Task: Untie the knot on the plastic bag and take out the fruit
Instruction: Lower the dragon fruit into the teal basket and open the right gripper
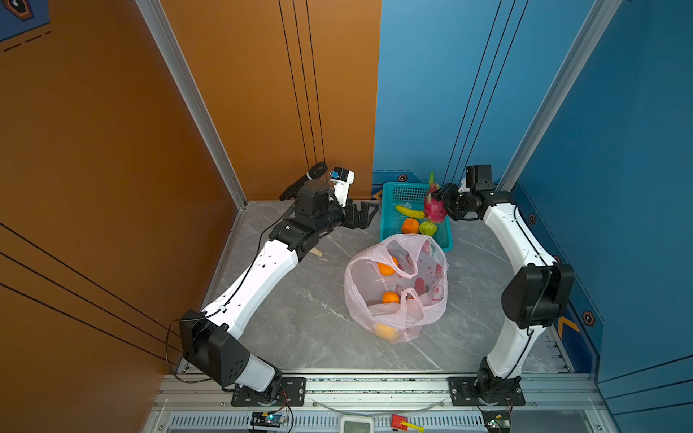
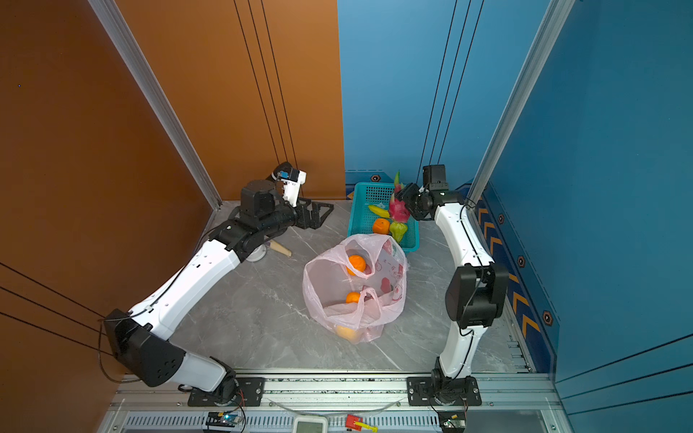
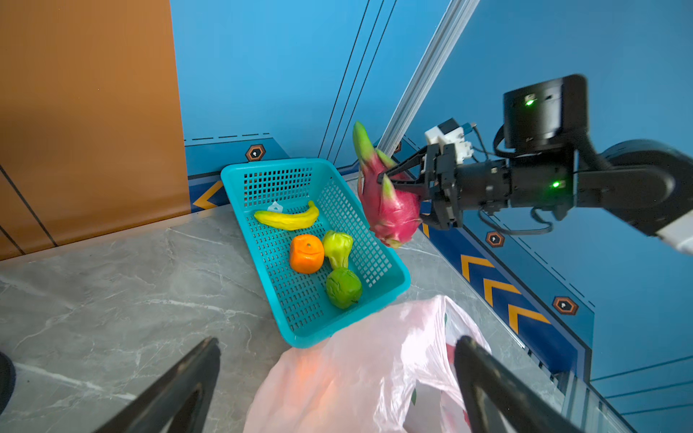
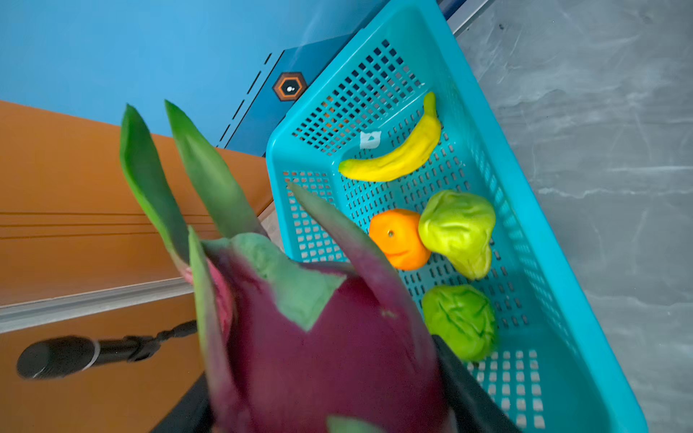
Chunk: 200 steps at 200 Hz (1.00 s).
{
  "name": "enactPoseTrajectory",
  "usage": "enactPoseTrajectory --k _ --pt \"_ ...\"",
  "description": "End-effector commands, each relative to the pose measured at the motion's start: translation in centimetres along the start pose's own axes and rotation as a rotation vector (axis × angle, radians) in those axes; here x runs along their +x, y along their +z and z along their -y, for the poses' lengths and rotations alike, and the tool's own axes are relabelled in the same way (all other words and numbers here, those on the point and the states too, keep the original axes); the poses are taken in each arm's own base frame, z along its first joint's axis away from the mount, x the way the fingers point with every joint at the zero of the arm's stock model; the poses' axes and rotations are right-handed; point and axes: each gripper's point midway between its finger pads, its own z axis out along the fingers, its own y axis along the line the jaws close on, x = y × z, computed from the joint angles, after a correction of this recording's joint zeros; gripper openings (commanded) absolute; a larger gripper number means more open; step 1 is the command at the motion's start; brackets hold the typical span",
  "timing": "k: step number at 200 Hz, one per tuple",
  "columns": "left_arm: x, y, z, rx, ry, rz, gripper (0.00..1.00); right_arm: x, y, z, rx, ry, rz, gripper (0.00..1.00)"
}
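Your right gripper (image 3: 403, 187) is clamped on the dragon fruit (image 3: 390, 213), which looks to hang tilted over the basket's (image 3: 270, 163) side wall. Let go here and it may hit the rim and roll onto the table. That arm reaches forward with the gripper tilted down. Your left gripper (image 1: 365, 213) hovers beside the basket, jaws wide and empty. The bag (image 1: 397, 296) sits mid-table, untied, with tangerines (image 1: 386, 268) inside.

The left arm (image 1: 262, 268) and right arm (image 1: 519, 236) are wearing white shells between black joints, thin black cables (image 3: 513, 231) are trailing alongside, and green lights (image 3: 529, 102) are glowing on the right wrist.
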Motion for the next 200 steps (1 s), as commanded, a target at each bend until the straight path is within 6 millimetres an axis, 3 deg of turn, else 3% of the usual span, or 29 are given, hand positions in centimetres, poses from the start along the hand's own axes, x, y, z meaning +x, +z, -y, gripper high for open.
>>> enactPoseTrajectory --k 1,44,89,152,200 --pt "-1.4 0.6 -0.3 0.013 -0.032 0.001 0.98 -2.5 2.1 -0.5 -0.01 0.016 0.058 0.32" --pt "-3.2 2.5 -0.6 0.018 -0.034 -0.019 0.98 -4.1 8.8 1.5 0.025 0.092 0.061 0.31" --pt "-3.9 4.2 -0.6 0.024 -0.061 -0.03 0.98 -4.1 14.7 2.5 -0.022 0.343 0.052 0.29" --pt "-3.7 4.8 -0.7 -0.013 -0.04 -0.027 0.97 -3.0 19.5 2.1 -0.077 0.585 0.05 0.31" --pt "-3.5 4.7 -0.5 -0.025 -0.028 -0.026 0.97 -2.8 22.1 1.4 -0.119 0.673 0.057 0.49"
